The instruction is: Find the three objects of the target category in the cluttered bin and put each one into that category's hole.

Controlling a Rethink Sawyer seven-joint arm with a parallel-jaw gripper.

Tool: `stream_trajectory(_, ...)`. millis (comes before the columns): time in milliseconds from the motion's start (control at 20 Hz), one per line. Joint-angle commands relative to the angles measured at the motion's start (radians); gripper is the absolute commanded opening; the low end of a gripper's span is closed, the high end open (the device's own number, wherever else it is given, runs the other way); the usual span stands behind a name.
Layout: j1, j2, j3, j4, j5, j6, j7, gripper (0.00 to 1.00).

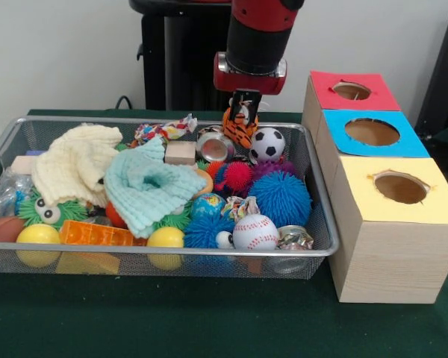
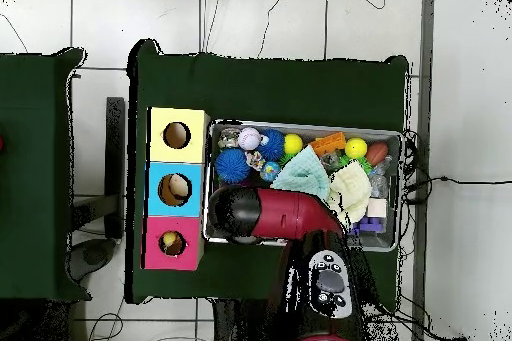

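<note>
Hanging just above the far rim of the wire bin, the gripper is seen in the front view clamped on a striped tiger toy, which is still down among the clutter. A soccer ball lies just beside the toy, inside the bin; a baseball and a blue spiky ball rest nearer the bin's front rim. Beside the bin, three boxes are lined up: red box, blue box, yellow box. No contents can be made out in their holes from this side.

From the overhead view, the arm is seen covering the bin's corner next to the boxes; the gripper is hidden. Something pale is visible in the blue box's hole, identity unclear. Judgement: one object is in hand, not yet deposited; the count already delivered cannot be confirmed.
</note>
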Motion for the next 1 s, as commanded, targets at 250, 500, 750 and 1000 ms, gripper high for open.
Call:
stream_trajectory(250,0.002,-0.101,0.014,0.033,0.042,0.044,0.165,0.00)
stream_trajectory(500,0.042,-0.127,0.002,0.025,0.067,0.083,0.207,0.00)
stream_trajectory(750,0.099,-0.158,-0.034,0.047,0.123,0.174,0.294,0.00)
stream_trajectory(1000,0.162,-0.182,-0.077,0.093,0.188,0.181,0.366,0.00)
